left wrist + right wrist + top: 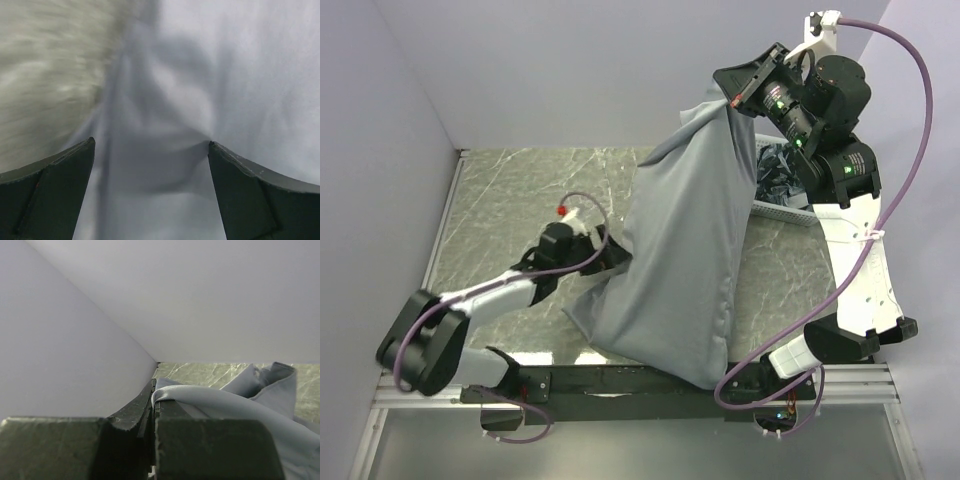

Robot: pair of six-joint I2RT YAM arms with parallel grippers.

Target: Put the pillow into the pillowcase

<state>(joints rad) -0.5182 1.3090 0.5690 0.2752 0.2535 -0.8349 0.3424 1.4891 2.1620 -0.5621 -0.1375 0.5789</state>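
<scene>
The grey pillowcase hangs like a filled sack from its top corner down to the table's near edge. My right gripper is shut on that top corner and holds it high; the pinched grey hem shows in the right wrist view, with the gripper closed on it. My left gripper is open at the sack's lower left side. In the left wrist view it faces the grey fabric, the right fingertip pressing a dent. The pillow is hidden; a blurred pale patch at upper left cannot be identified.
A white basket with dark blue cloth stands at the back right, behind the sack and under the right arm. The green marble table is walled on the left and at the back. A black rail runs along the near edge.
</scene>
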